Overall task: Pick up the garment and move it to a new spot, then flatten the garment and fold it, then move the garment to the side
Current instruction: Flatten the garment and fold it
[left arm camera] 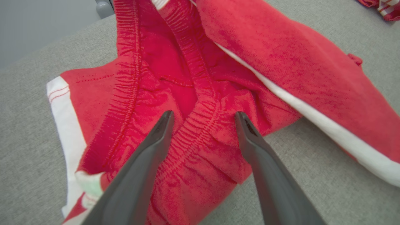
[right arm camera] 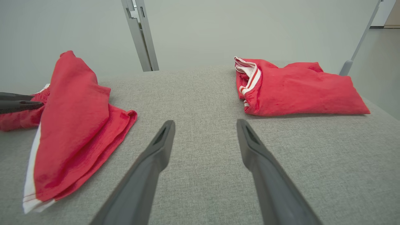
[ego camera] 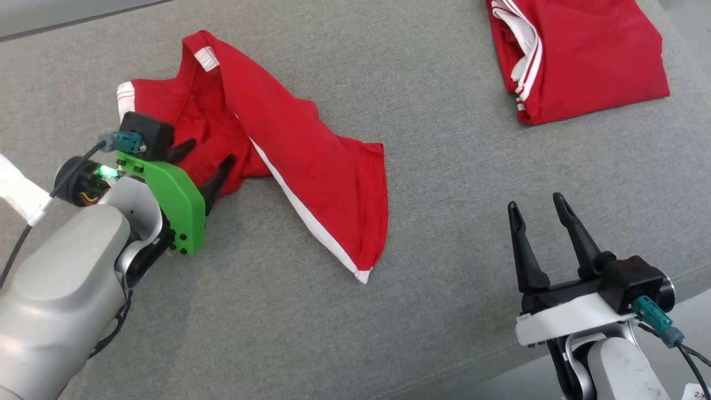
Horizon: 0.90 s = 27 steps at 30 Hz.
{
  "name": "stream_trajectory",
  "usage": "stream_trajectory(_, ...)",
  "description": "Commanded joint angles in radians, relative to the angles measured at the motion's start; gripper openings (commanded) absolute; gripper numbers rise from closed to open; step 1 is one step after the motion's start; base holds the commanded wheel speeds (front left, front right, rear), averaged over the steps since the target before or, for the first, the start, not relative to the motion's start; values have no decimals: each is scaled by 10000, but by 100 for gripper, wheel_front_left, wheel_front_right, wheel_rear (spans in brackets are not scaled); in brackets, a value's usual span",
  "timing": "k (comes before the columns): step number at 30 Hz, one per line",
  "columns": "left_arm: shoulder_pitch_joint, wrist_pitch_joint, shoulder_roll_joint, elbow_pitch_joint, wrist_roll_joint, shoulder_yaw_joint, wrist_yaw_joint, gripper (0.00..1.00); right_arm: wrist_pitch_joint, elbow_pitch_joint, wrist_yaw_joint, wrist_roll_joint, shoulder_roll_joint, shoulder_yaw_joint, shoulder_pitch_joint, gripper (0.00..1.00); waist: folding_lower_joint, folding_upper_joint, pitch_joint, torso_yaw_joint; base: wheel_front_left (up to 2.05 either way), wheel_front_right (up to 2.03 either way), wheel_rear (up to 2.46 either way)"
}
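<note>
Left hand (ego camera: 211,151) tilts down over the garment (ego camera: 311,166), fingers spread wide

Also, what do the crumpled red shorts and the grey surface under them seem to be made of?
Crumpled red shorts: probably a soft knit cotton or cotton blend, matte; the cloth looks slightly fuzzy, drapes in loose folds, and the waistband is gathered elastic.
Grey surface: seems a woven upholstery fabric, matte, with a fine flecked weave; whether it is padded, I cannot tell.

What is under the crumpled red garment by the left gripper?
The grey padded surface shows all round the garment; one leg lies over its waistband. Anything beneath the cloth is hidden.
</note>
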Motion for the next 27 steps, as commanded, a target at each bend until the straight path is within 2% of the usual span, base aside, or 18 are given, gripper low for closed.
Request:
stream_trajectory(1,-80,177,10,87,-100,-115,-70,24,-29,-7,-16,16,-17,-29,-91,100,0,0,-32,16,0,0,0)
stream_trajectory(2,-84,263,-2,85,-143,-189,-111,0,-29,2,-16,13,-15,-40,-76,100,0,0,-57,29,0,0,0)
stream_trajectory(10,29,-548,94,-696,-195,-296,-181,0,-29,84,-16,46,-17,-177,159,100,0,0,-421,306,0,0,0)
stream_trajectory(13,345,-1065,229,-1469,-134,-175,49,0,-29,128,-16,21,-20,-239,264,100,0,0,-656,455,0,0,0)
stream_trajectory(19,1730,-2315,930,-3651,-61,144,1030,0,-29,158,-16,46,-20,-343,566,100,0,0,-1188,686,0,0,0)
stream_trajectory(23,3251,-2993,1537,-4962,-1,148,1917,0,-29,136,-16,7,-18,-506,838,100,0,0,-1468,876,0,0,0)
stream_trajectory(27,4845,-3406,1851,-5555,-17,121,2418,0,-29,120,-16,-58,-15,-625,1051,100,0,0,-1616,1085,0,0,0)
